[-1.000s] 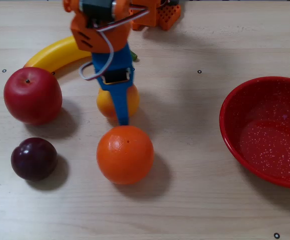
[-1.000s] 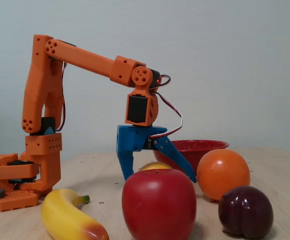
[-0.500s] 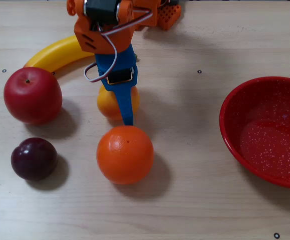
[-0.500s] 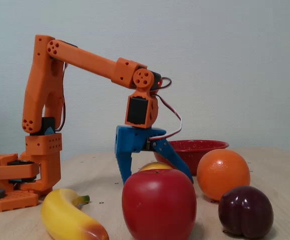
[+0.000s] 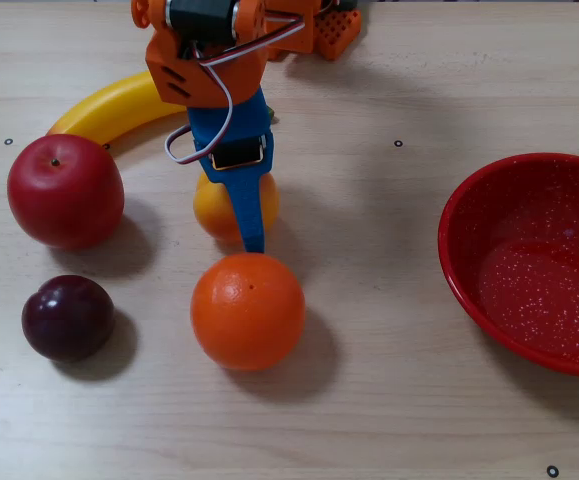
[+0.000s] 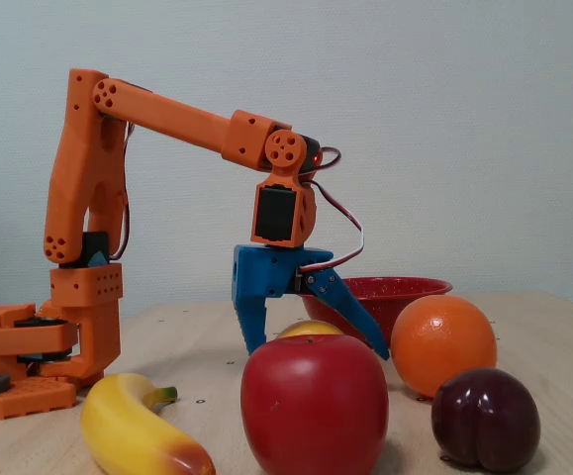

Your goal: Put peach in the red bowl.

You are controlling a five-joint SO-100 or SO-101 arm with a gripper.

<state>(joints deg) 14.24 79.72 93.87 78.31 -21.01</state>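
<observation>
The peach (image 5: 212, 212) is small and yellow-orange and lies on the wooden table, mostly hidden under my gripper; in the other fixed view only its top (image 6: 311, 328) shows behind the apple. My gripper (image 5: 247, 200) is open, with its blue fingers lowered on either side of the peach (image 6: 316, 348). One fingertip reaches nearly to the orange. The red bowl (image 5: 469, 250) stands empty at the right edge and shows behind the gripper in the side-on fixed view (image 6: 405, 289).
A large orange (image 5: 247, 310) sits just in front of the peach. A red apple (image 5: 64, 190), a dark plum (image 5: 67, 317) and a banana (image 5: 114, 105) lie to the left. The arm's base (image 6: 29, 366) stands at the far side.
</observation>
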